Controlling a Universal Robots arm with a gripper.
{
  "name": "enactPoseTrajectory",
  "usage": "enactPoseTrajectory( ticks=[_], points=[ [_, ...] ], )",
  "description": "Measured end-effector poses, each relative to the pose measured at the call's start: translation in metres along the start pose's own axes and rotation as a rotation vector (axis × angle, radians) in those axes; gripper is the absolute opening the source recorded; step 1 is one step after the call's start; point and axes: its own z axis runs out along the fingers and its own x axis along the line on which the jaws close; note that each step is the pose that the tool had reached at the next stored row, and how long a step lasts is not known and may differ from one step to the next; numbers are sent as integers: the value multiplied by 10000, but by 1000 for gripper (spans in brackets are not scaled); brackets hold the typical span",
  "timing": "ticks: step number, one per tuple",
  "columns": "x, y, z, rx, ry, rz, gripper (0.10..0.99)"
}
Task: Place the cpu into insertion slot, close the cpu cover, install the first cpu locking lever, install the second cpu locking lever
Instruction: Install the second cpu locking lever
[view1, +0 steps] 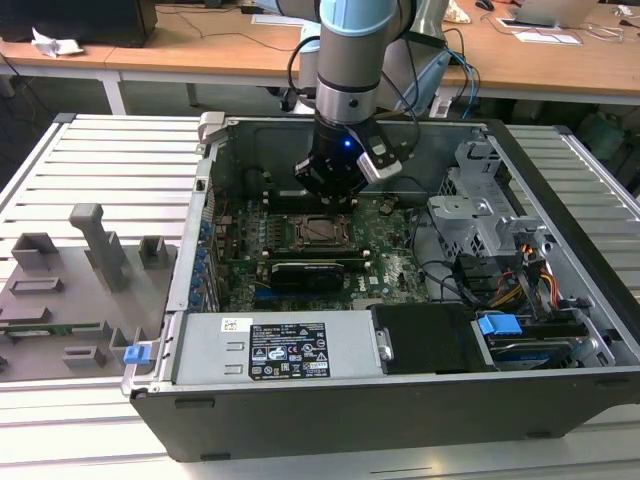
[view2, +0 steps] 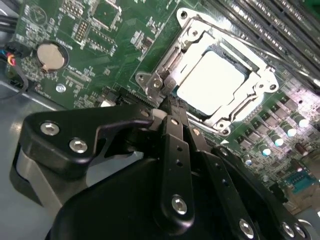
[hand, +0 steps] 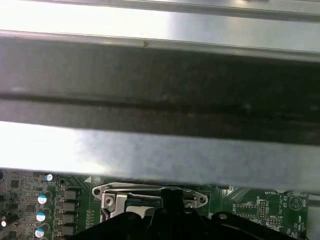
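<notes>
The cpu lies flat in the insertion slot, silver face up. The cpu cover, a silver frame, is down around the chip and its window shows the chip's face. My gripper is shut, its black fingers drawn together to a tip at the socket's corner by the cover's hinge bracket. Whether the tip touches the bracket or anything thin there I cannot tell. In the exterior view the gripper hangs just behind the socket. The first wrist view has the gripper tip over the cover.
Memory slots run along one side of the socket and a coin battery sits on the board. A black card, the power supply, a drive cage and cables crowd the case. The case wall rises close behind.
</notes>
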Motion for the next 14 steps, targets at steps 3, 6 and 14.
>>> enactPoseTrajectory(
  ticks=[3,6,14],
  points=[
    [1,-4,-70,-1,-1,-2,106],
    [4,-30,-71,-1,0,0,106],
    [6,-64,-222,-6,-1,0,106]
  ],
)
